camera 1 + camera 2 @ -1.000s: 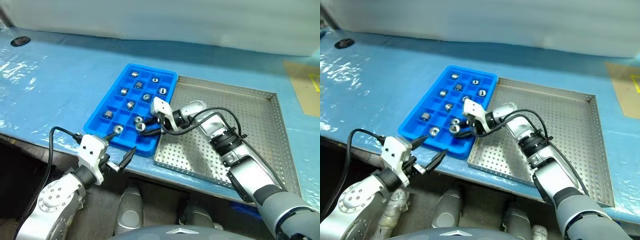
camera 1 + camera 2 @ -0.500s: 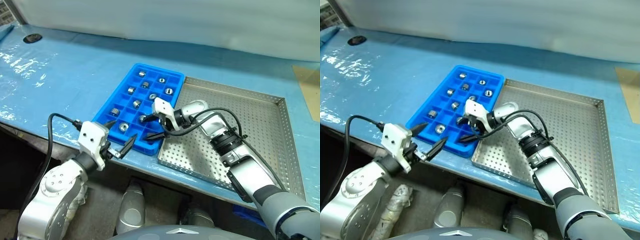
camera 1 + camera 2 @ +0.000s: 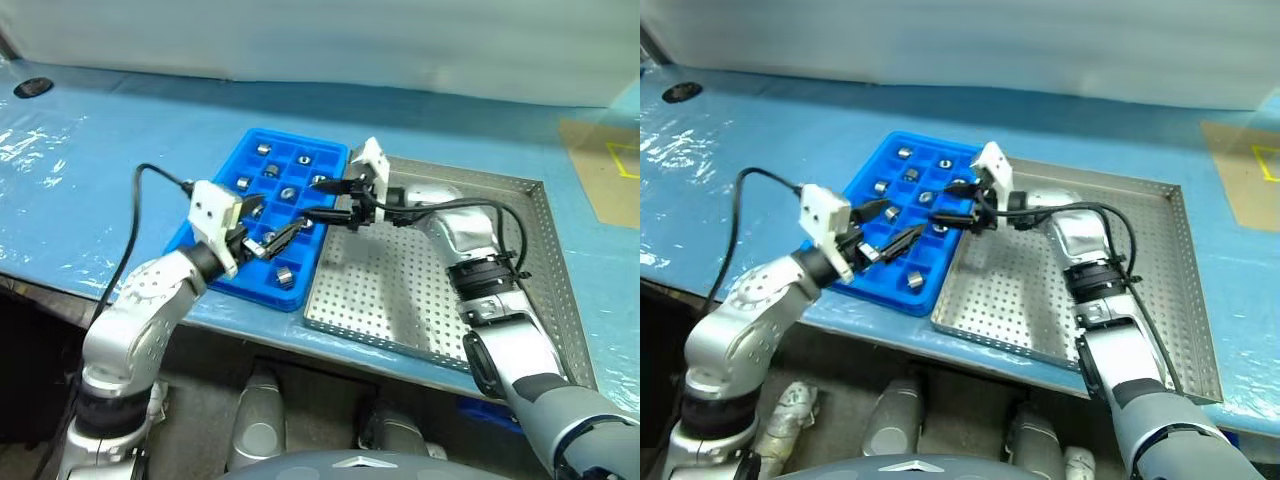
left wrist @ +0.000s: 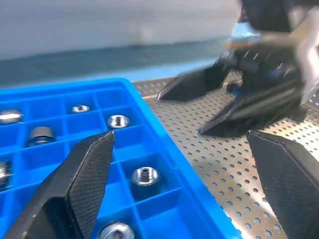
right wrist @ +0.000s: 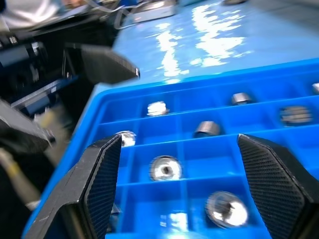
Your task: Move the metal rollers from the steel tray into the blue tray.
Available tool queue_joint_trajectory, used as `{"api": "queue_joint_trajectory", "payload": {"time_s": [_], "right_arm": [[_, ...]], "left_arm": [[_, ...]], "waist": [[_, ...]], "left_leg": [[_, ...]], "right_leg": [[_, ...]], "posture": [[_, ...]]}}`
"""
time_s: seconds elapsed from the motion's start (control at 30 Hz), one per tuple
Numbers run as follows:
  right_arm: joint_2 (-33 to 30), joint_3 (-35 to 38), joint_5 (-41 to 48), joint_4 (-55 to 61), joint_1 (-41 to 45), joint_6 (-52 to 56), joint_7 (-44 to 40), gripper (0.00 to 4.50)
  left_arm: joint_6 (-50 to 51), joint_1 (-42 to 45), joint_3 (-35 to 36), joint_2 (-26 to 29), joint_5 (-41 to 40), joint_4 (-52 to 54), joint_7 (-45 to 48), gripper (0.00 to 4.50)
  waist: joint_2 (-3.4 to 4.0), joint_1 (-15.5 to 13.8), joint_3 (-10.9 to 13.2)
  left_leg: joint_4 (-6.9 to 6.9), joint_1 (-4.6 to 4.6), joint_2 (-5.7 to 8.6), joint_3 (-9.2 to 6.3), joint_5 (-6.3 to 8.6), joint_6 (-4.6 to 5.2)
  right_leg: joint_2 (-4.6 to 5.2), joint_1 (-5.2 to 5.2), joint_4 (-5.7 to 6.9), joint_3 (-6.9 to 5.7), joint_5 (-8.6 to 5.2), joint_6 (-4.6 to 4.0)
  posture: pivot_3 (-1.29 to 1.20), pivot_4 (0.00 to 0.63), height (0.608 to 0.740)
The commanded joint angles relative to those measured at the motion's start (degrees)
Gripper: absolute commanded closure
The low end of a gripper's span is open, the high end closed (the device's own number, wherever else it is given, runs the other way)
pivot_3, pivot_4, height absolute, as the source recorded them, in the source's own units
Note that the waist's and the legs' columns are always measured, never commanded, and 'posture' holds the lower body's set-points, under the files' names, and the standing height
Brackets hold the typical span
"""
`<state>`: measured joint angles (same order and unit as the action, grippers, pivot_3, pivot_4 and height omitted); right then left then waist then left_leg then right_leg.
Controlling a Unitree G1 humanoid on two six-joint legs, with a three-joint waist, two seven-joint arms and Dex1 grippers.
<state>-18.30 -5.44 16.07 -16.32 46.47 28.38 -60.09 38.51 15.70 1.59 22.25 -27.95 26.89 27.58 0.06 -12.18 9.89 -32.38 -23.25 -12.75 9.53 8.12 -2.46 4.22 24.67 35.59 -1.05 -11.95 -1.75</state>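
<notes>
Two grippers face each other above the blue tray, both with fingers spread apart and nothing held between them. The left gripper hangs over the tray's near half, pointing toward the steel tray; its two black fingers stand wide, with one of the metal rollers lying in a compartment below the gap, untouched. The right gripper reaches from the steel tray's side and hovers over the border where the blue tray's long edge meets the steel tray's rim, its tips pointing back toward the left gripper. Its fingers are likewise parted, and in the right wrist view several rollers sit in compartments beneath and beyond them, one almost directly under the opening. The two sets of fingertips lie near each other but apart.

The rollers are all in the blue tray, one per compartment: a cluster lies just beyond the left gripper, toward the far end of the tray, and a single roller rests nearer than that gripper, close to the tray's near corner. The steel tray lies just beside the blue tray, under and behind the right gripper's arm; the perforated floor visible around the arm carries no rollers. Both trays rest on a blue-covered table.
</notes>
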Motion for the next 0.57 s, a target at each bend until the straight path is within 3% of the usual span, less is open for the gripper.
{"api": "queue_joint_trajectory", "payload": {"time_s": [0.03, 0.33, 0.57], "right_arm": [[-2.14, 4.28, 1.89, 8.21, -4.86, 1.71, 4.75, 0.69], [-3.76, 9.1, 1.43, 18.98, -14.54, 1.26, 16.62, 0.69], [-5.73, 12.76, 4.53, 25.61, -19.53, 5.67, 20.83, 0.69]], "left_arm": [[-2.19, 4.67, -2.88, -0.05, 1.17, -5.63, 3.01, 0.0], [-6.87, 9.88, -6.44, -0.22, 3.84, -17.17, 9.24, 0.0], [-12.53, 15.79, -8.69, -2.22, 7.73, -26.88, 12.27, 0.0]], "waist": [[-0.01, 1.06, -0.01], [-0.02, 7.52, -0.01], [-0.02, 8.69, -0.01]], "left_leg": [[0.0, 0.02, 0.01, 0.0, -0.07, -0.1], [0.04, 0.07, 0.02, 0.08, -0.16, -0.22], [0.02, 0.13, 0.03, 0.17, -0.15, -0.16]], "right_leg": [[0.01, -0.03, -0.01, 0.0, 0.0, 0.0], [-0.02, 0.01, -0.05, 0.05, 0.01, -0.01], [-0.02, -0.04, -0.06, 0.15, 0.02, -0.01]], "posture": [[0.09, 0.15, 0.74], [-0.13, 0.15, 0.74], [-0.21, 0.15, 0.74]]}}
